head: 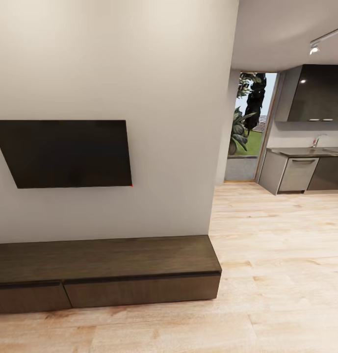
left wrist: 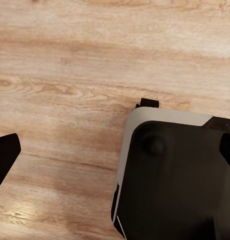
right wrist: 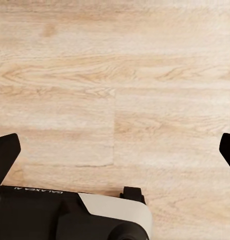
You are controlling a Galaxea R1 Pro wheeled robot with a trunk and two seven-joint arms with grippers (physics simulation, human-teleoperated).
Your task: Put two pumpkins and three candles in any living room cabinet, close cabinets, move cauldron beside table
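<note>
The robot faces the low dark cabinet [head: 107, 272] against the wall under the television [head: 65, 153], drawer fronts shut, while both grippers, left [left wrist: 115, 150] and right [right wrist: 115, 150], hang over bare floor [right wrist: 115, 75], jaws spread and empty, seemingly parked for travel.

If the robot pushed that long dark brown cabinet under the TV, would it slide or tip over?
The long, low dark brown wooden cabinet probably wouldn't tip: it sits wide and flat on the pale wood floor. It looks heavy and backs against the white wall, so it likely wouldn't budge. Its flat drawer fronts might slide instead.
</note>
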